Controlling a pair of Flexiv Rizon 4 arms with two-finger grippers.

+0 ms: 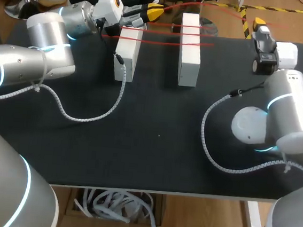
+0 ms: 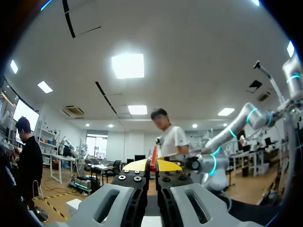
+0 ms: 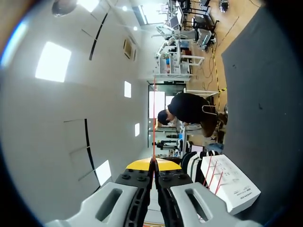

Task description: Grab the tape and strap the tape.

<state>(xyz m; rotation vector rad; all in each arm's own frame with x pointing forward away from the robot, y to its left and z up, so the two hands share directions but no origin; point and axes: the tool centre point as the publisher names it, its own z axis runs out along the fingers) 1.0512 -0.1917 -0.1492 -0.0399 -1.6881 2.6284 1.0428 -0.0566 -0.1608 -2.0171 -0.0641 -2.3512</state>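
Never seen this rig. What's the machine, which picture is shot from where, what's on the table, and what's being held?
It is a robot with two grey arms, the left arm and the right arm. Each ends in a two-fingered gripper with yellow tips. The head view looks down on the black table from above and behind. Each round picture comes from a camera on one wrist, looking out along that arm's fingers. On the table stand a white rectangular block and a second white block, with strands of thin red tape stretched across both. The left gripper and the right gripper are at the table's far edge, each shut on the tape.
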